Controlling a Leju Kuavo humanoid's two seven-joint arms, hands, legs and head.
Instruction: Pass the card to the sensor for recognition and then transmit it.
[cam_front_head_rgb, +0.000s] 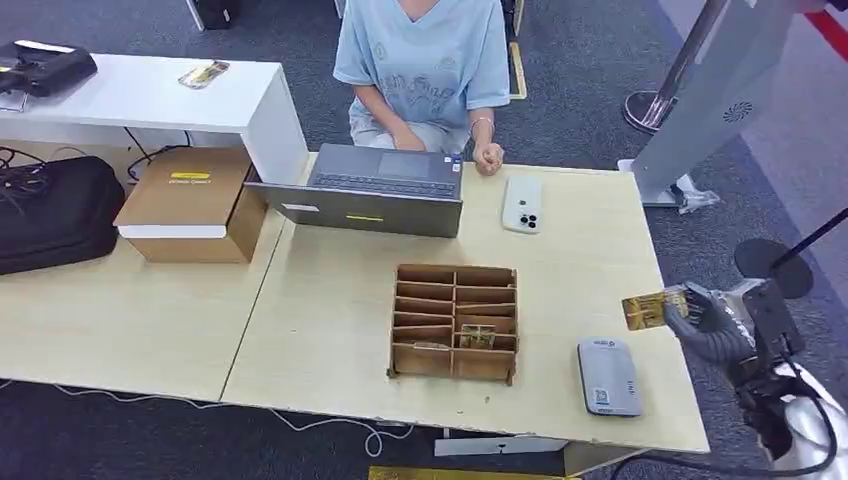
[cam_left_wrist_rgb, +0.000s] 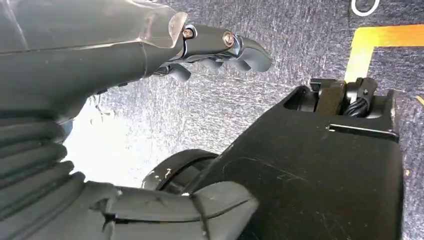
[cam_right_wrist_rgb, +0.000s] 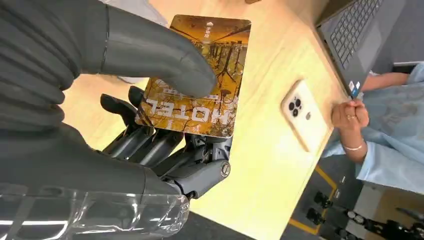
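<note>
Card, judged thin, stiff, light and slippery, is pinched by its lower half in the right hand, just beyond the sensor.

The thumb of the right robot hand hides part of the card, whose smaller print is unreadable

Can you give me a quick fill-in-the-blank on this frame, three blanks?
1. The card is held by the robot's ____ hand.
2. The word printed on the card is ____.
3. The white phone lies on the table beside the ____.

Missing words: right; HOTEL; laptop
</note>
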